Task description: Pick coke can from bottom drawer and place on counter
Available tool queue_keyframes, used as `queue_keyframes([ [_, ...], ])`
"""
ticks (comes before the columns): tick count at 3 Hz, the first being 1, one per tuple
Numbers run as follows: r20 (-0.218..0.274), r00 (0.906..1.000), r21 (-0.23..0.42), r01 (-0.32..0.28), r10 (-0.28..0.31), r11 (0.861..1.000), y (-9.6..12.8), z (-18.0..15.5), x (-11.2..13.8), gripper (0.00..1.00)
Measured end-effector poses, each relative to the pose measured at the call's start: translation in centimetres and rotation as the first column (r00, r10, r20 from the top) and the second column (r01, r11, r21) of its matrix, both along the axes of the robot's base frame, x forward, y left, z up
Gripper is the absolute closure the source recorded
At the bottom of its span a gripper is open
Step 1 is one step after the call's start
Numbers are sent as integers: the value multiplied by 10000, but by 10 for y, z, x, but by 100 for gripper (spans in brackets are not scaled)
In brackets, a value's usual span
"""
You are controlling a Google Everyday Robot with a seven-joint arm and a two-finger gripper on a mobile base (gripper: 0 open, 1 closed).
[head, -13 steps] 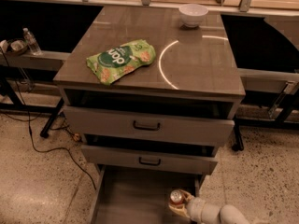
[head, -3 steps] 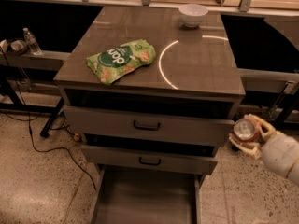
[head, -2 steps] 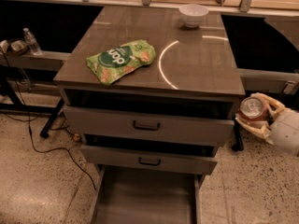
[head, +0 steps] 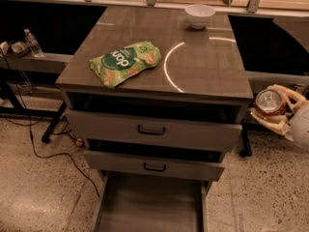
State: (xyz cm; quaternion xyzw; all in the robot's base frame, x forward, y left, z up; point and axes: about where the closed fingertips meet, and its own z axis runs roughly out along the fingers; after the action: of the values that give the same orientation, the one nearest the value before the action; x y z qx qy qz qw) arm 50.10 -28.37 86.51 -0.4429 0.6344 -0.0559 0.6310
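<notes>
The coke can (head: pixel 270 101) hangs in the air to the right of the cabinet, just above the level of the counter (head: pixel 212 66), its silver top facing the viewer. It sits between the fingers of the gripper (head: pixel 267 106). Compared with a moment ago, can and gripper are slightly higher; some seconds ago both were down in the bottom drawer (head: pixel 149 204), which now stands pulled out with its floor bare. The gripper is clamped on the can, one finger above it and one below. A green chip bag (head: pixel 124 63) and a white bowl (head: pixel 200 15) rest on the counter.
</notes>
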Motion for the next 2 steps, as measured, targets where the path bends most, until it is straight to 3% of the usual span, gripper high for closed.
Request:
queue_keyframes([
  [1, 444, 9989, -973, -112, 155, 9952, 9, 77, -2, 100],
  [2, 375, 9966, -1300, -674, 728, 9892, 32, 107, 9, 100],
])
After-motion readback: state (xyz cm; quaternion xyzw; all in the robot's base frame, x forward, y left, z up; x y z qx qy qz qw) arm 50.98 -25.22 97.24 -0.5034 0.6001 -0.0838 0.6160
